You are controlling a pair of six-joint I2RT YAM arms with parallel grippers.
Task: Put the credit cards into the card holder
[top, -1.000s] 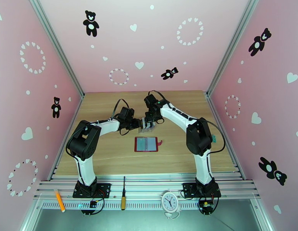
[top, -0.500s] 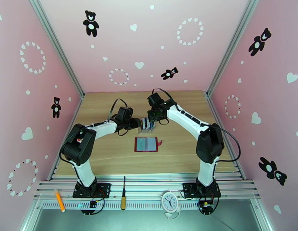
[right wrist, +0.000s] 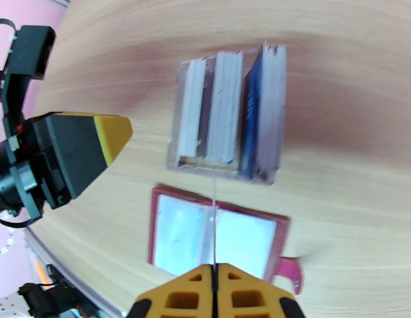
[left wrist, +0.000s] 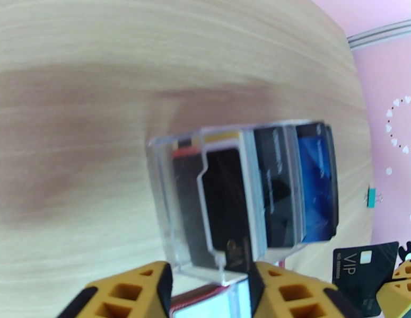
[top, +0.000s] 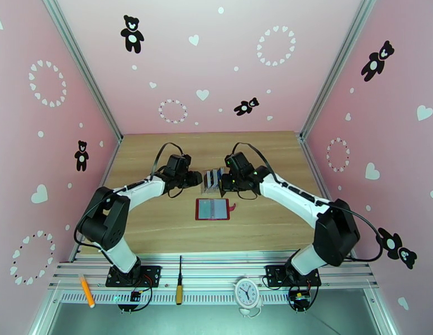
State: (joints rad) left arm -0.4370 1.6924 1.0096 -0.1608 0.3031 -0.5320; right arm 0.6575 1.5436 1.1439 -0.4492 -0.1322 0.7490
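Beside rack, right end effector pinching card

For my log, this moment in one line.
left gripper open beside clear plastic rack; right gripper shut on black plastic card; dark-red folding wallet open

light: bright, even | shadows: soft on table | wrist views: blurred, edges bowed

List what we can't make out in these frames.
- Right wrist: the card in the right gripper is edge-on, a thin line; face unseen.
- Left wrist: that card's lower part is cut by the frame edge; small print unreadable.
- Right wrist: blur; whether the card holder pockets hold cards is unclear.
- Top external: cards in the clear rack too small to count.
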